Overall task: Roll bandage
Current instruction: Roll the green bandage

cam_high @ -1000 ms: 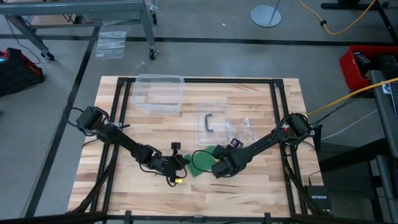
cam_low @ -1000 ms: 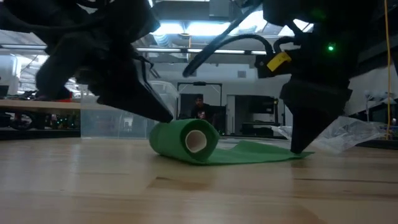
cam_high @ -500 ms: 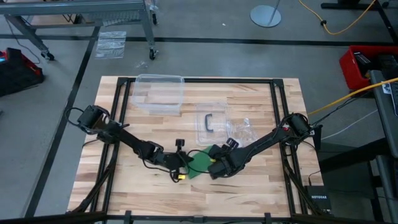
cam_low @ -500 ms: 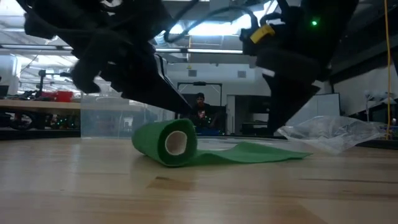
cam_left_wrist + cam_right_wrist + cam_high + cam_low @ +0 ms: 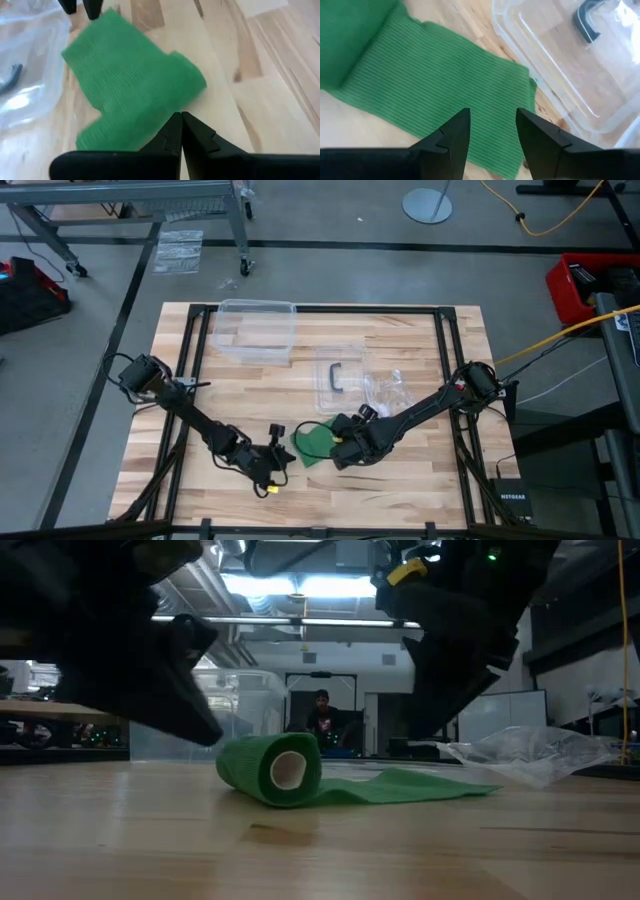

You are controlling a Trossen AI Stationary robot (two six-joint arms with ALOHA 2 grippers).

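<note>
The bright green bandage (image 5: 318, 442) lies on the wooden table, near its front middle. Its left part is wound into a roll (image 5: 272, 768) lying on its side. A flat tail (image 5: 420, 785) runs from the roll toward the table's right. My left gripper (image 5: 285, 458) is shut, with its fingertips (image 5: 181, 117) at the bandage's near left edge. My right gripper (image 5: 335, 454) is open. It hovers over the flat tail (image 5: 435, 80), lifted clear of it. My left gripper's shut fingertips stand at the bandage's edge (image 5: 167, 111), coming slanting from the table's near left. I cannot tell whether they touch the cloth.
A clear plastic box (image 5: 255, 330) stands at the far left. A clear lid with a black handle (image 5: 338, 375) and a crumpled clear bag (image 5: 395, 390) lie just beyond the bandage. A person (image 5: 320, 718) shows in the room behind the table.
My left gripper has drawn back from the roll toward the table's near left. My right gripper has risen off the tail's right end and gone left toward the roll. The roll has shifted a little toward the left, and the tail's end has stayed put.
</note>
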